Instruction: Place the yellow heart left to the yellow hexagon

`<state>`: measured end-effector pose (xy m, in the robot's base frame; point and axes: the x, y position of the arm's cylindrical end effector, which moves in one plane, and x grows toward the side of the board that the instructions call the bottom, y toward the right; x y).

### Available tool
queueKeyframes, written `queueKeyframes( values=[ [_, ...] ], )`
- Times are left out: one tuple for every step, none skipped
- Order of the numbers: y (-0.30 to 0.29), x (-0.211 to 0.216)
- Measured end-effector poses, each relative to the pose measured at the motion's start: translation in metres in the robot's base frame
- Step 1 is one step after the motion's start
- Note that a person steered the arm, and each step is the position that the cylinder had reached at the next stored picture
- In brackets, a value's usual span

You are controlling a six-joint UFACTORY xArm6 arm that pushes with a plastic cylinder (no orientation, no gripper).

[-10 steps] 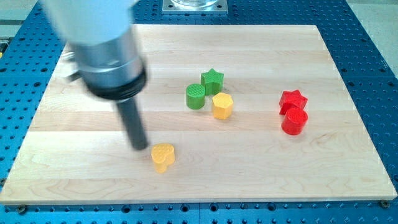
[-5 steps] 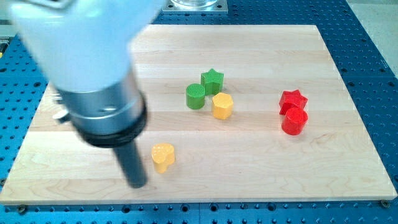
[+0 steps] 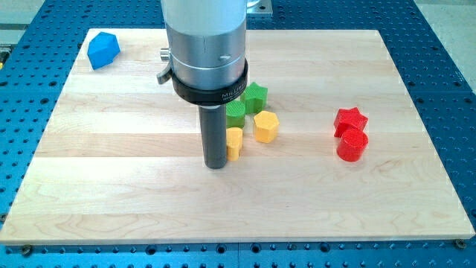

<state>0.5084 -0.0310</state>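
Observation:
The yellow heart [image 3: 235,143] stands on the wooden board, partly hidden behind my rod. My tip [image 3: 216,165] is at its left side, touching or nearly touching it. The yellow hexagon [image 3: 265,127] sits just to the right of the heart and slightly higher in the view, with a small gap between them. A green cylinder [image 3: 236,112] and a green star [image 3: 256,97] stand just above the heart and the hexagon; the rod and arm cover part of the cylinder.
A red star [image 3: 350,120] and a red cylinder [image 3: 352,145] stand together at the view's right. A blue block [image 3: 103,50] lies at the board's top left corner. The board [image 3: 111,193] lies on a blue perforated table.
My tip swung below the yellow heart and then moved up and right. The heart slid up and right to just left of the yellow hexagon. The blue block is now uncovered.

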Motion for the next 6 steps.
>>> queueKeyframes(
  values=[
    [0.008, -0.021],
    [0.009, -0.023],
    [0.011, -0.033],
    [0.011, -0.033],
    [0.035, 0.004],
    [0.046, 0.013]
  ],
)
